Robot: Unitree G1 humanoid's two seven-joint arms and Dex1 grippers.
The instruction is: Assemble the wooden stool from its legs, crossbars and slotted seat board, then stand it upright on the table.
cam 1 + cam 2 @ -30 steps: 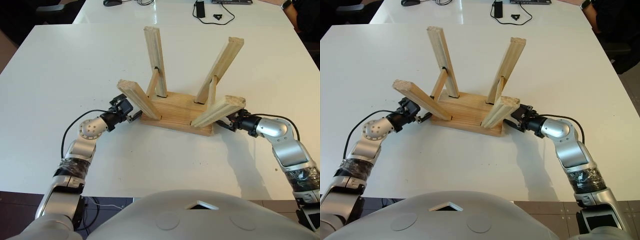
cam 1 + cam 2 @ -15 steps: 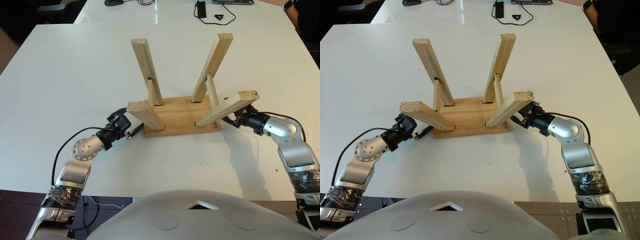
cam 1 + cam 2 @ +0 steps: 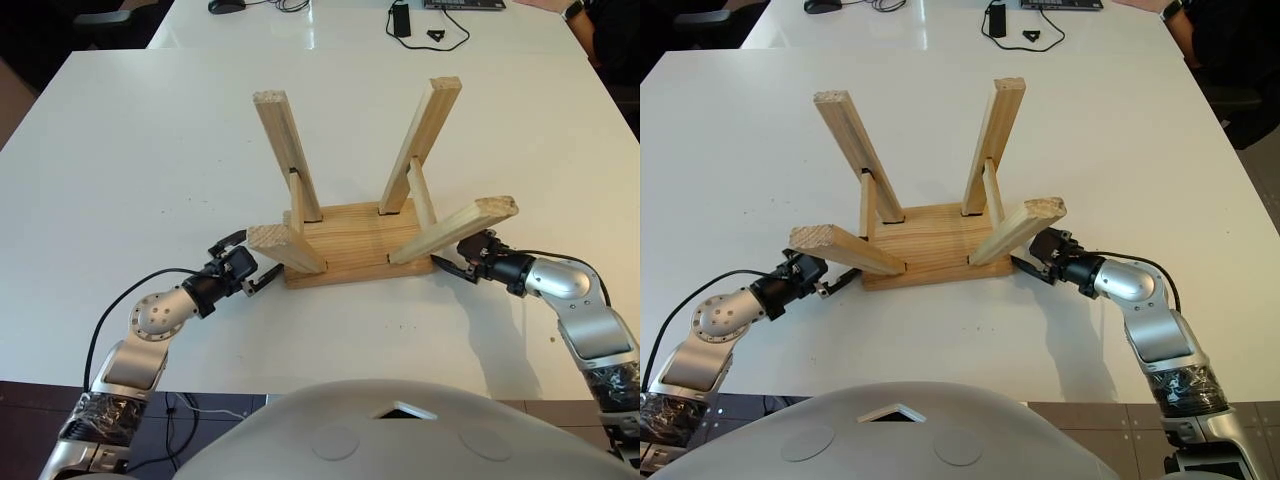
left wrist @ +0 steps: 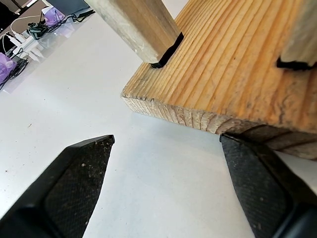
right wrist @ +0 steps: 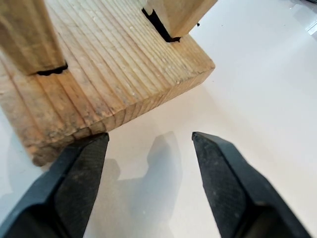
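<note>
Your left pincer (image 4: 166, 141) is spread wide and grips nothing. One finger (image 4: 257, 173) sits at the end of the pale, grained slotted seat board (image 3: 350, 235), and the other is out over the white table (image 3: 150, 130). Your right pincer (image 5: 148, 138) is at the opposite end, also open and empty. The board lies directly between the two.

The stool rests upside down, seat flat on the table. That is probably why each pincer flanks an end: from there you can take hold of both sides to turn it over. It looks assembled, but it is not yet upright.

The count is one board and four splayed square wooden legs: two beyond the pincers (image 3: 285, 150) (image 3: 420, 140) and two leaning above them (image 3: 280, 245) (image 3: 455, 228). I can make out two thin crossbars (image 3: 296, 200) (image 3: 422, 195).
</note>
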